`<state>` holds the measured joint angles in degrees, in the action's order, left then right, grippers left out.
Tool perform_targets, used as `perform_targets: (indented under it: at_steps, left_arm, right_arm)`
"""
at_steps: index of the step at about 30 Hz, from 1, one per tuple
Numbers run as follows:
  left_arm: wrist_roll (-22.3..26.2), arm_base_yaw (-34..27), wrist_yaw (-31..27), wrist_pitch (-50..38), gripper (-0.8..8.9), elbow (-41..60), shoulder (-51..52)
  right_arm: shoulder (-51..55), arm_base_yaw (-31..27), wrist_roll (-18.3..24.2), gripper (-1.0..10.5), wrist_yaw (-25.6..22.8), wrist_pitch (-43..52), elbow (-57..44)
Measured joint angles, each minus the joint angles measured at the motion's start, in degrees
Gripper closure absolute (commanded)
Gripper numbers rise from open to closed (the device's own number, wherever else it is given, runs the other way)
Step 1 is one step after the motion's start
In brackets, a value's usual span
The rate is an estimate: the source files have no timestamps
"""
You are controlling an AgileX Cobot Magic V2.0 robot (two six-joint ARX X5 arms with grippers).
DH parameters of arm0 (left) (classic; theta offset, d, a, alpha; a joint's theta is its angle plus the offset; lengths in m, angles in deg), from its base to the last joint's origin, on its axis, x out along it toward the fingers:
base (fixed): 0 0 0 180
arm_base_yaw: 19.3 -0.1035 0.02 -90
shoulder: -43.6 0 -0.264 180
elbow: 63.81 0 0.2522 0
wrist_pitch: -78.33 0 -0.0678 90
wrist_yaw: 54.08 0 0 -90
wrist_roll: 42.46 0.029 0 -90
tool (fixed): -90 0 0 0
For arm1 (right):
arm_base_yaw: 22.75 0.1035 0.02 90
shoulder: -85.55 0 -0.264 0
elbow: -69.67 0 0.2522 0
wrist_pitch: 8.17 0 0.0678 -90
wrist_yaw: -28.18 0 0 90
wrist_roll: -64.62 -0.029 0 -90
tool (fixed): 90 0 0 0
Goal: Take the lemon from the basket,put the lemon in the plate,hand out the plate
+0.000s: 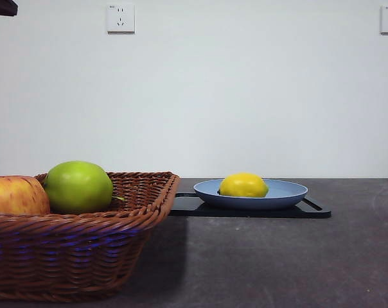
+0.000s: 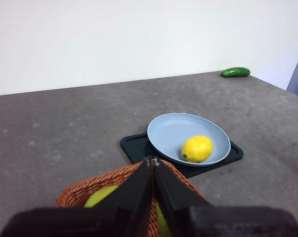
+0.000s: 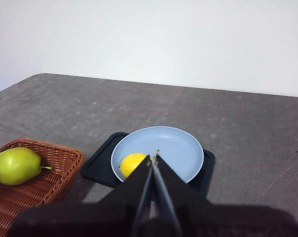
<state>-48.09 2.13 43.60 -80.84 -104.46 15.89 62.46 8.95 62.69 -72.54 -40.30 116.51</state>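
Because the lemon (image 1: 243, 185) already lies in the plate (image 1: 290, 190), what is left of the task appears to be handing the plate out, and the layout suits that. Largest of the things, the basket (image 1: 85, 247) stands at the near left of the table (image 1: 277, 263), holding only a green apple (image 1: 78, 187) and a red-yellow apple (image 1: 15, 196) beside it; its sloping wicker side comes close to the black tray (image 1: 313, 210) but looks apart from it. On that flat tray, farther back and to the right, sits the plate, whose low rim overhangs the tray's surface a little, which should give a jaw an edge to take. In the front view the lemon rests left of the plate's middle, so a tilt during lifting could let it roll. Bare table lies to the right of and nearer than the tray, offering the freest way to carry the plate forward, while the basket crowds the left. A small green vegetable (image 2: 235, 72) lies far off at the table's right edge, well clear. Raised above the basket, the left gripper (image 2: 152, 160) has its jaws pressed together with nothing between them; the right gripper (image 3: 154, 157), looking down on the plate from above, is likewise closed and empty. Neither touches anything.
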Motion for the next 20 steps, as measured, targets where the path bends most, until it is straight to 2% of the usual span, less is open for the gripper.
perform_targets:
  at_steps: [5,11,15,20]
  left_arm:
    - [1.7,-1.7,0.0,4.9,8.05,0.1,7.2]
    - [4.6,-10.5,-2.2,11.3,8.05,0.2,18.8]
    - [5.0,-16.6,-8.7,10.8,8.05,3.5,22.2]
    - [5.2,-21.4,-9.2,8.6,8.05,11.0,23.4]
  right_arm:
    - [0.1,0.0,0.0,9.4,0.0,0.0,0.0]
    - [0.1,0.0,0.0,9.4,0.0,0.0,0.0]
    - [0.1,0.0,0.0,9.4,0.0,0.0,0.0]
    - [0.1,0.0,0.0,9.4,0.0,0.0,0.0]
